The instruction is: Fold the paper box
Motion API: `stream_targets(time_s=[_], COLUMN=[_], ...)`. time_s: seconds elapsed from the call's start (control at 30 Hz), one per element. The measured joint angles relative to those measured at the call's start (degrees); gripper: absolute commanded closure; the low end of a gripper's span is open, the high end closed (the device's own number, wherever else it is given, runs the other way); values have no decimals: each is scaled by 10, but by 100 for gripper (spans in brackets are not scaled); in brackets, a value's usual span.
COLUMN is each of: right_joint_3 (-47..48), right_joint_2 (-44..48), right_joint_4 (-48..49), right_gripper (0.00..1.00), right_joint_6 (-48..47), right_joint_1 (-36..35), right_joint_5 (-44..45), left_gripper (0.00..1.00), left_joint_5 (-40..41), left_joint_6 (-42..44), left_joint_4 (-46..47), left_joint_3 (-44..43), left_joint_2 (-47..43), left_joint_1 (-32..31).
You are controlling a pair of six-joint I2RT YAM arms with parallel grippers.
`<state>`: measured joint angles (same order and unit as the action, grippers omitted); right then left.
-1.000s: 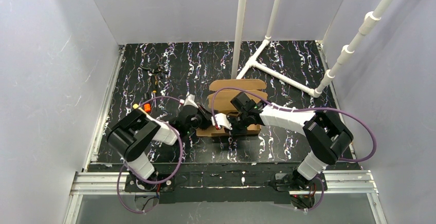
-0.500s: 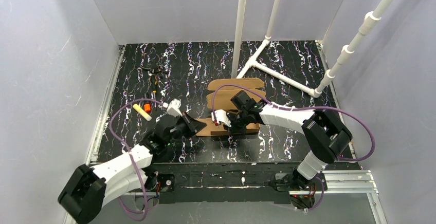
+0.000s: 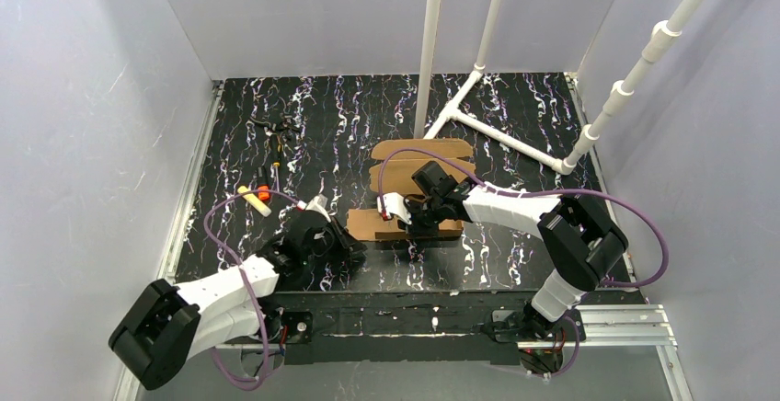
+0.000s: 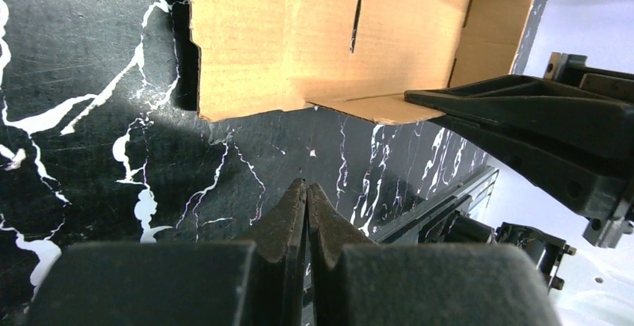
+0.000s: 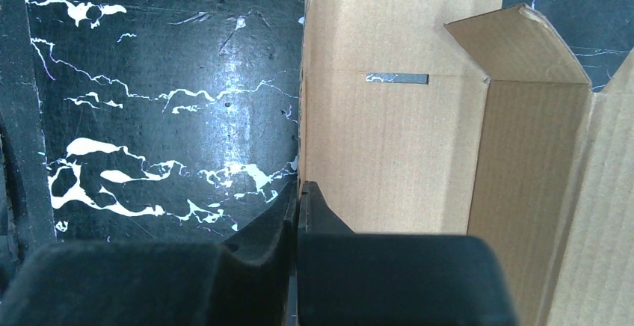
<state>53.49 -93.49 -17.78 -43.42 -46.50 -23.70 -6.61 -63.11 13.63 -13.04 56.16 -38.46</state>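
Paper box [image 3: 370, 226], brown, half-erected, pinched by right end effector [image 5: 300, 191]; left end effector [image 4: 307, 188] closed, empty.

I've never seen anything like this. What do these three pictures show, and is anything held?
Two robot arms are bolted at the near edge of a black marbled table, each ending in a two-finger gripper. One picture looks down from above; the others come from a camera on each wrist. On the table lies the paper box, brown cardboard partly folded, some walls raised. The right gripper pinches one edge of it. The left gripper is shut on nothing, close to the cardboard but apart from it. A white pipe frame and a few small items sit elsewhere on the table.
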Motion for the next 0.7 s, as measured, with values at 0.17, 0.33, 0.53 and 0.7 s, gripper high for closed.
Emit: stream_targets(time_s=[0.17, 0.33, 0.53, 0.7], right_joint_3=[0, 1, 2, 2], right_joint_2=[-1, -2, -3, -3], right_joint_4=[0, 1, 1, 1], right_gripper=[99, 99, 99, 99], right_joint_6=[2, 4, 6, 6], right_joint_1=[0, 0, 0, 0], right_joint_5=[0, -3, -5, -7], left_gripper=[100, 100, 100, 100], left_joint_5=[-1, 0, 9, 29], left_joint_6=[-6, -13, -14, -5], left_joint_4=[14, 49, 92, 101], left_joint_3=[-17, -44, -87, -109], left_joint_2=[46, 111, 207, 236], left_joint_1=[-6, -15, -23, -26])
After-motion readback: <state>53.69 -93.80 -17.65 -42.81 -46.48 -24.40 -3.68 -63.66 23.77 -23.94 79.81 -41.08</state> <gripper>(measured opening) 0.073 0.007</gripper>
